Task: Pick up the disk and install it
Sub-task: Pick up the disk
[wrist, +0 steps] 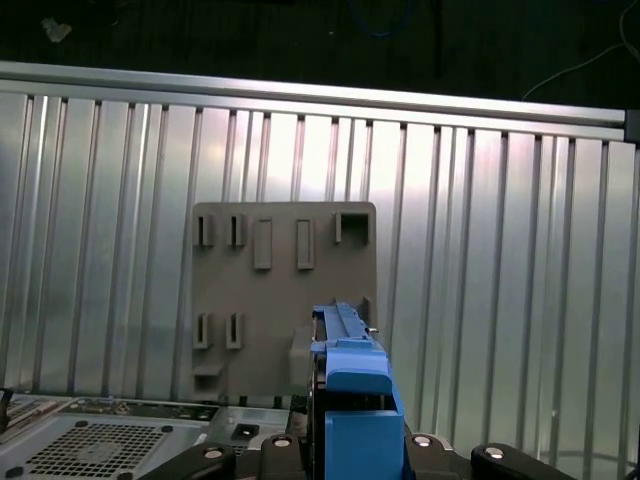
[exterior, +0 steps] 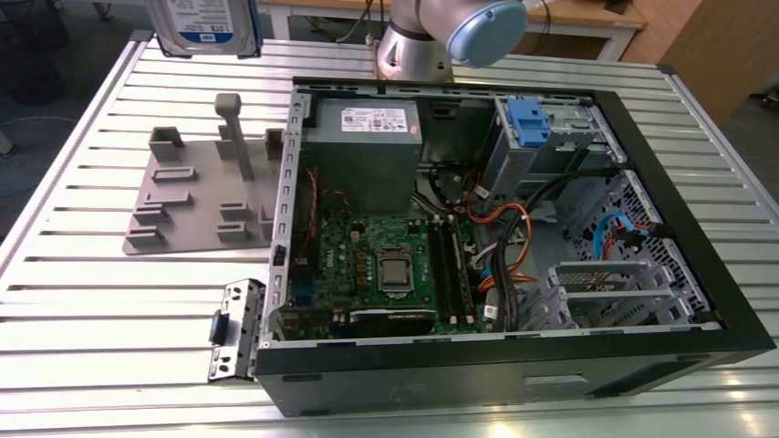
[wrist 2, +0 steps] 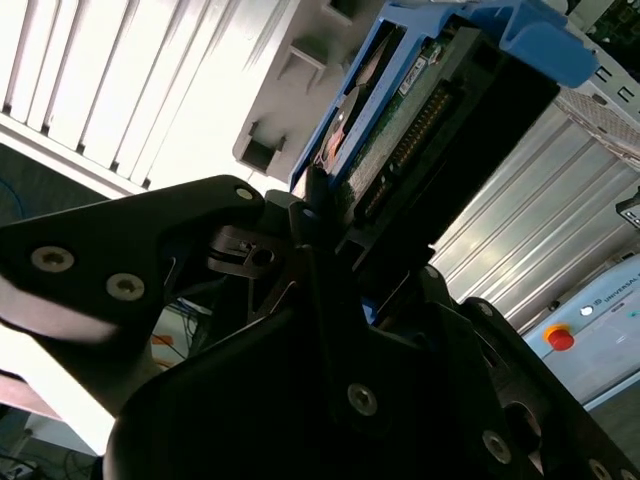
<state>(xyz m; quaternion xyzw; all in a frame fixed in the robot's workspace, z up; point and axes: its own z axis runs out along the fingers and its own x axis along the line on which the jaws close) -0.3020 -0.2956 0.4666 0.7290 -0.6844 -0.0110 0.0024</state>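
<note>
While our hand (wrist 2: 365,225) held the disk (wrist 2: 450,100) clamped across its flat faces above the stand (wrist: 270,290), we judged it stiff, weighty and shock-sensitive, safest gripped on its casing.

Ribbed aluminium counter (exterior: 73,301) spans centre and bottom. Wooden desk (exterior: 585,18) at top, wooden panel (exterior: 718,46) upper right, dark floor (exterior: 98,36) upper left.

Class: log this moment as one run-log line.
pincer: shut on disk | disk: held in air, clear of grey stand | case: open, disk not installed
</note>
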